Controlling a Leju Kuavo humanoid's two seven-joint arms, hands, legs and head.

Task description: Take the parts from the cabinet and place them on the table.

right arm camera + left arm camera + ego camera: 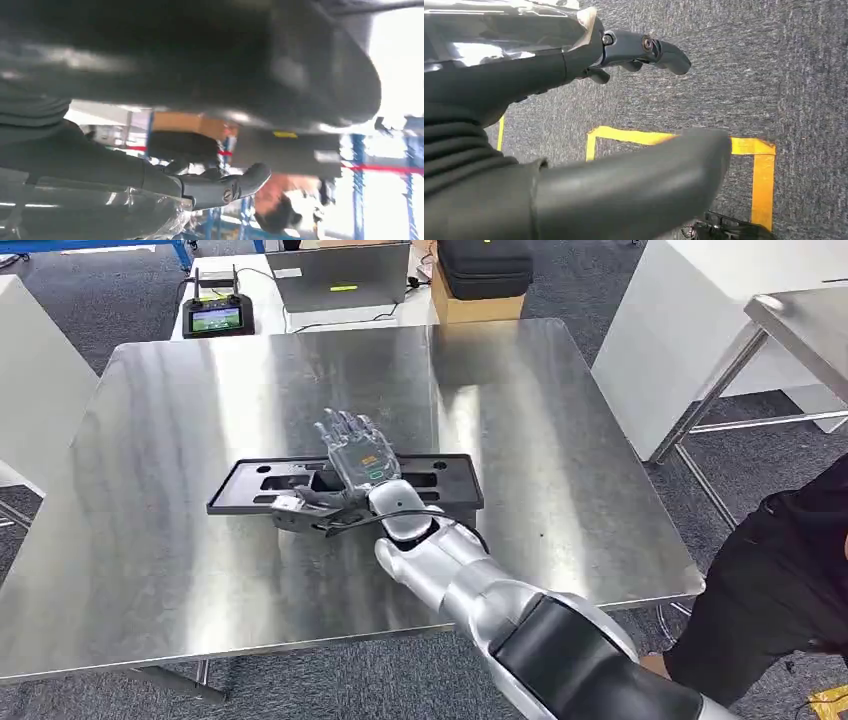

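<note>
A long flat black part (445, 483) with slots lies on the steel table (150, 540), near its middle. My right hand (356, 456) is stretched over the part's middle with its fingers spread and straight; it holds nothing, and whether it touches the part I cannot tell. Its thumb (300, 506) sticks out at the part's near edge. The right wrist view shows a dark finger (220, 186) of that hand, with nothing in the hand. My left hand (549, 75) hangs above grey carpet, thumb and fingers (659, 50) apart and nothing in them.
A handheld controller with a lit screen (216, 312), a laptop (345, 278) and a black case on a cardboard box (485, 275) sit on a white desk behind the table. A second steel table (800, 325) stands right. A person in black (780, 580) is at the near right corner. Yellow floor tape (754, 150) runs under my left hand.
</note>
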